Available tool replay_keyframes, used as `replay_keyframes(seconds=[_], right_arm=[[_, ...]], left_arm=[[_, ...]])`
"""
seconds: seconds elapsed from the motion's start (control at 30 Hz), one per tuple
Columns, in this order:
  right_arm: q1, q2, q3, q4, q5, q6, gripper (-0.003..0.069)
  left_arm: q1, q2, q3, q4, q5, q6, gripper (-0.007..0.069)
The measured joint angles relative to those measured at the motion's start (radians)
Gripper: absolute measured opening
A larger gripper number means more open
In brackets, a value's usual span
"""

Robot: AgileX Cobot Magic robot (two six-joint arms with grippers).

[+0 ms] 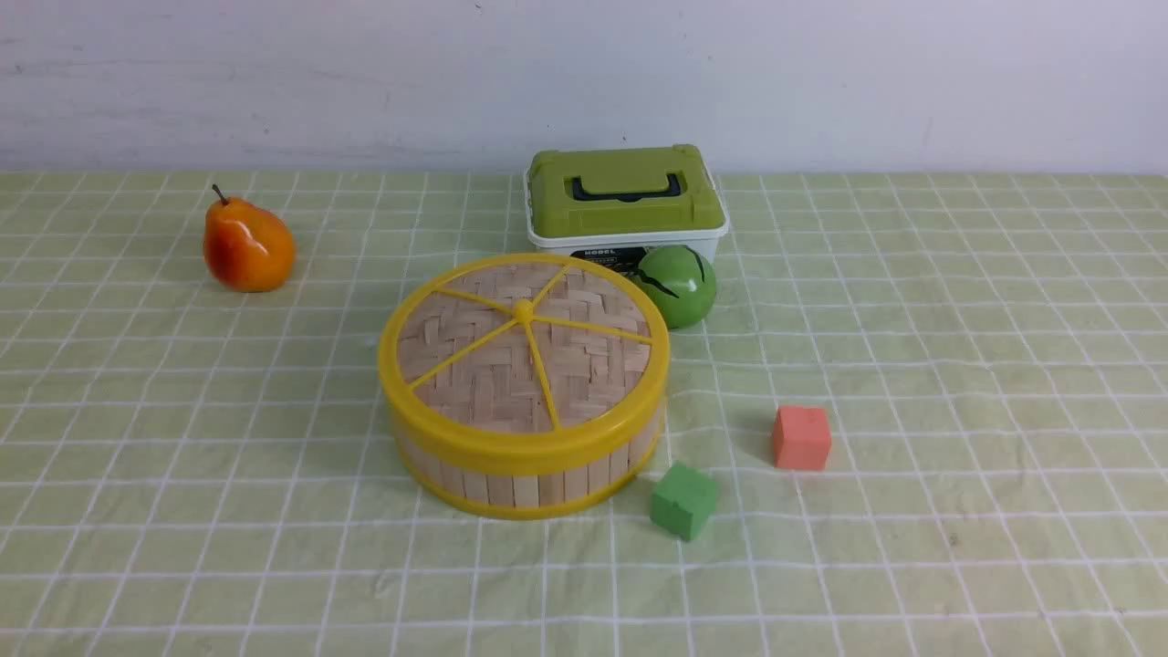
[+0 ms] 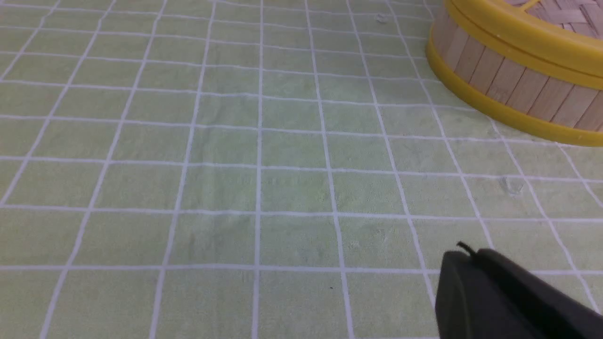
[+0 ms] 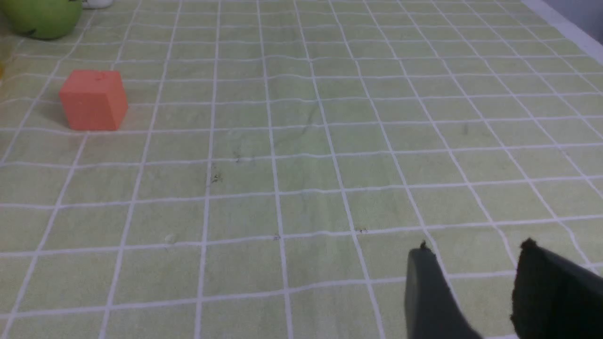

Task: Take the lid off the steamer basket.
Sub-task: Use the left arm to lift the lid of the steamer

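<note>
The steamer basket (image 1: 525, 479), a round tub of pale bamboo slats with yellow rims, sits mid-table with the lid (image 1: 523, 342) on top: woven bamboo, yellow rim, spokes and hub. Neither gripper shows in the front view. In the left wrist view the basket (image 2: 513, 82) and a strip of the lid (image 2: 560, 12) show at the edge; my left gripper (image 2: 466, 254) is shut and empty over bare cloth, well away from it. In the right wrist view my right gripper (image 3: 476, 249) is open and empty over bare cloth; only a sliver of the basket shows at that view's left edge.
A white box with a green lid (image 1: 625, 196) stands behind the basket, a green ball (image 1: 677, 285) beside it. An orange pear (image 1: 246, 245) lies far left. A green cube (image 1: 683, 500) and a red cube (image 1: 801, 437) lie front right; the red cube (image 3: 93, 100) shows in the right wrist view.
</note>
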Motion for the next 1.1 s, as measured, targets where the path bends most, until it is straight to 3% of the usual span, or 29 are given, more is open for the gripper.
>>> replay_keyframes(seconds=[1.1], right_arm=[[0.0, 0.0, 0.0, 0.0, 0.0, 0.0, 0.0241]], left_arm=[[0.0, 0.0, 0.0, 0.018, 0.001, 0.0, 0.0005]])
